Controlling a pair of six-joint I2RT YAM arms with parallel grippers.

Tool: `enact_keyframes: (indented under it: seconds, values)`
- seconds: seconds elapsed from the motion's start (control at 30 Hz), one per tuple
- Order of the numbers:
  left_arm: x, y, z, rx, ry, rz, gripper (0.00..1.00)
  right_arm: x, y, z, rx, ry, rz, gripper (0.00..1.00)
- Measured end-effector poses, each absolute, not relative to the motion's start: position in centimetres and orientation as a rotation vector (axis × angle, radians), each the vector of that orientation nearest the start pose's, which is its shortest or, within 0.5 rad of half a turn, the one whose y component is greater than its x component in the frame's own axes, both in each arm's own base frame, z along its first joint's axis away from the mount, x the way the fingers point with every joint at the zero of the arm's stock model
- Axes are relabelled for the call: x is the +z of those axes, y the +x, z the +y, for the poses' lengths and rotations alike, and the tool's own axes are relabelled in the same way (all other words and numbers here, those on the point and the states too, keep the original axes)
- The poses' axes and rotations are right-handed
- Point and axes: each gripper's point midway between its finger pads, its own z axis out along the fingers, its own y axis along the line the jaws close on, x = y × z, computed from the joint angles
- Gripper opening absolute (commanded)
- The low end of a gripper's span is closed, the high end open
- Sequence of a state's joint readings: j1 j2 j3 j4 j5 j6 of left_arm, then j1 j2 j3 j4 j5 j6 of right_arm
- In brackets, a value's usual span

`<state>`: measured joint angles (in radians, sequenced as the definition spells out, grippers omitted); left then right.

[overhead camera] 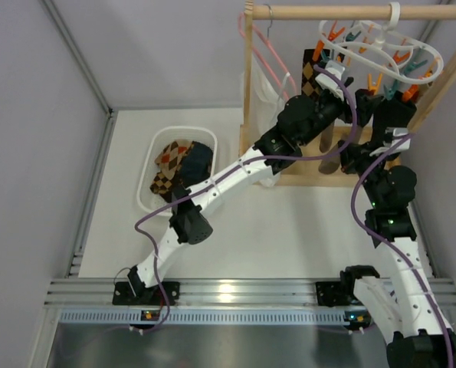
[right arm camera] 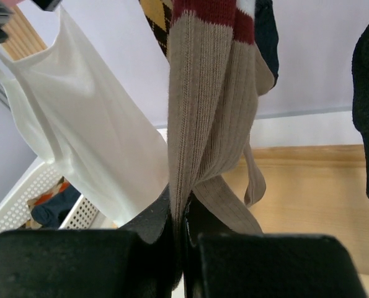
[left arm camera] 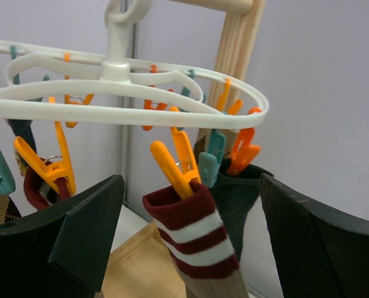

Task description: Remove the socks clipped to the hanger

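One sock [right arm camera: 203, 93] in right pincer [right arm camera: 183, 218], left pincer [left arm camera: 190, 186] agape

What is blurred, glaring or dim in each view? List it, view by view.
Top external: sharp, evenly lit, one glare spot on the metal rail. Left wrist: striped cuff crisp, its own fingers dark and soft. Right wrist: taupe sock sharp, basket behind it blurred.

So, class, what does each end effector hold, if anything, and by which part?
The right end effector pinches the taupe sock low on its ribbed leg. The left end effector is open and holds nothing.
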<state>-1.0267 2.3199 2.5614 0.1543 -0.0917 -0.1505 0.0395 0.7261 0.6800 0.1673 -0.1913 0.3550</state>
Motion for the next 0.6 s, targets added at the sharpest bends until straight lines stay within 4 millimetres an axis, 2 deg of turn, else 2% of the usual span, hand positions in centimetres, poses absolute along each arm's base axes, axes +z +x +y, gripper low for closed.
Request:
enact_keyframes:
  seconds: [0.2,0.43,0.6]
  values:
    - [45.7,37.8,-57.7,-0.949,0.435,1.125,0.87,31.4,31.6,6.4,0.444,0.025,1.495,0.00]
    - [42.8,39.0,-59.2,-0.906,0.456,1.090,0.78,29.7,32.4,7.0,0.426,-0.022,1.544,0.00]
    - [43.2,39.1,-59.2,-0.894,0.444,1.035,0.77,29.5,32.5,7.1,0.417,-0.034,1.546,0.00]
